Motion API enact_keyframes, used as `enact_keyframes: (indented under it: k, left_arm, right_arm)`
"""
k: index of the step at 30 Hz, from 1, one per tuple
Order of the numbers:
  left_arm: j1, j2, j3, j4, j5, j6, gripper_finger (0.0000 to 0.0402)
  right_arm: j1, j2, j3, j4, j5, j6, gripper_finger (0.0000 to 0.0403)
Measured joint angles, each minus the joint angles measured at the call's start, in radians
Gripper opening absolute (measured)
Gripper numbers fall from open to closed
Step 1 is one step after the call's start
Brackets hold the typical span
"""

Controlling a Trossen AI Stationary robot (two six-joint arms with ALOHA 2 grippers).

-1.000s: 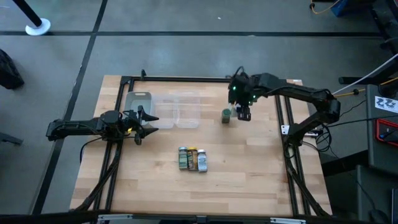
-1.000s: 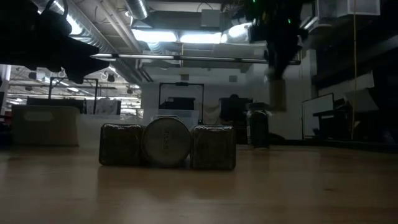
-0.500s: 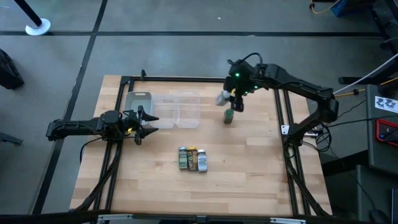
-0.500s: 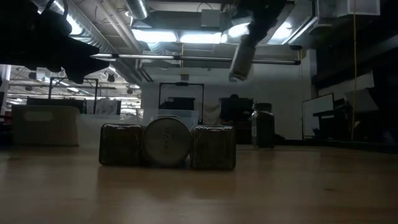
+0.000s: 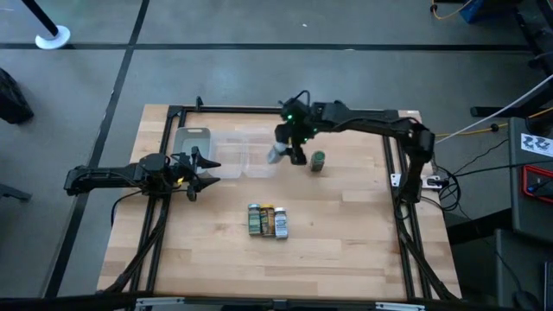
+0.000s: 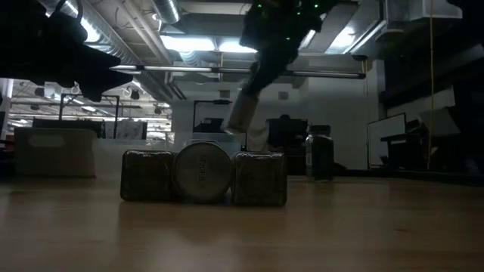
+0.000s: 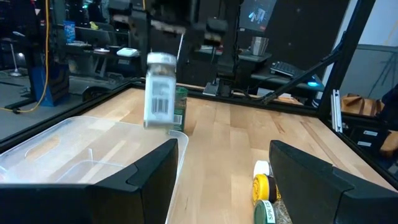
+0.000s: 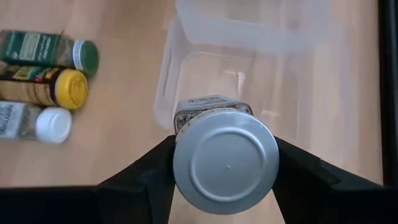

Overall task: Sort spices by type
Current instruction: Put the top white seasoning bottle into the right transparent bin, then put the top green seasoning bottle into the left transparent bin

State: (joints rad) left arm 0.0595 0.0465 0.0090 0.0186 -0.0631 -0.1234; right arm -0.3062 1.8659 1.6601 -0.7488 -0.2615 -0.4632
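Right pincer [image 5: 292,152] grips a silver-lidded spice jar [image 5: 276,154], tilted, lid uppermost, above the clear container [image 5: 259,164].

The robot had 2 dark, near-black arms built of slim tubular links with bulkier rounded joint housings. The right arm [image 5: 371,118] carried small green lights glowing at its wrist, seen as bright dots from above and from table height. The left arm [image 5: 112,175] showed a patch of yellow among black parts near its wrist, with dark cables trailing from its base. Each gripper ended in 2 matte black fingers [image 7: 155,180], broad, flat-faced and angular, tapering toward their tips; the right gripper's fingers [image 8: 140,177] looked equally black and smooth.
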Motion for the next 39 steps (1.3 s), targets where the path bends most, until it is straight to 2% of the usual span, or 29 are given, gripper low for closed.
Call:
enact_keyframes:
  k: [8,17,25,31,34,39]
  left_arm:
    - [0.000,0.000,0.000,0.000,0.000,0.000,0.0237]
    - [0.000,0.000,0.000,0.000,0.000,0.000,0.0237]
    - [0.000,0.000,0.000,0.000,0.000,0.000,0.0237]
    - [0.000,0.000,0.000,0.000,0.000,0.000,0.0237]
    - [0.000,0.000,0.000,0.000,0.000,0.000,0.0237]
    - [0.000,0.000,0.000,0.000,0.000,0.000,0.0237]
  right_arm:
    - [0.065,0.062,-0.002,0.043,0.114,-0.120,0.0215]
    - [0.071,0.121,-0.001,0.048,0.113,-0.122,0.0217]
    - [0.071,0.149,-0.001,0.065,0.121,-0.121,0.0254]
    - [0.071,0.149,-0.001,0.098,0.123,-0.121,0.0259]
    - [0.073,0.144,0.004,0.088,0.190,-0.120,0.0258]
    - [0.090,0.136,0.121,-0.117,0.357,-0.120,0.0258]
